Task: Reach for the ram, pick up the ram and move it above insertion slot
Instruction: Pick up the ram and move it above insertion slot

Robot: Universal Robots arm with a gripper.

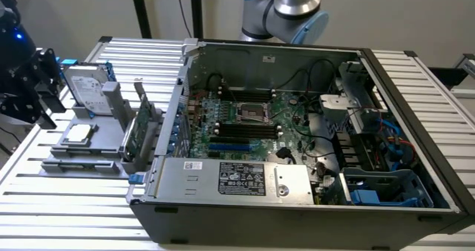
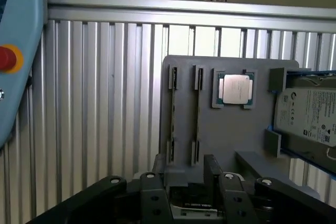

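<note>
Fingers (image 2: pixel 212 174) of the gripper (image 2: pixel 186 165) stand apart with nothing clamped between them. Through the gap show a corner of the gray holder (image 2: pixel 226 135) and a dark greenish patch with a pale strip, too cut off to name.

Just beyond the fingertips, on that holder, the ram (image 2: pixel 197 114) appears as a thin dark line standing on edge between two pairs of small brackets. Its long axis runs straight away from the fingers, in line with the slats of the table (image 2: pixel 105 108). One end is near the fingertips and the other points at the table's edge rail. Only its top edge shows, with faces and chips hidden, so this reading is not certain.

The gripper looks down on the holder from above, its black body and knuckles cut off at the picture's edge. In the exterior view a silver and blue joint of the arm (image 1: pixel 293 9) sits behind the far wall of the open computer case (image 1: pixel 297 226), cut off by the frame.

Past the fingers, to the side of the marked finger, lies a processor chip (image 2: pixel 234 88). Farther that way is a hard drive (image 2: pixel 310 116), partly out of the picture. On the opposite side a blue pendant (image 2: pixel 16 51) with a red button is also cut off
</note>
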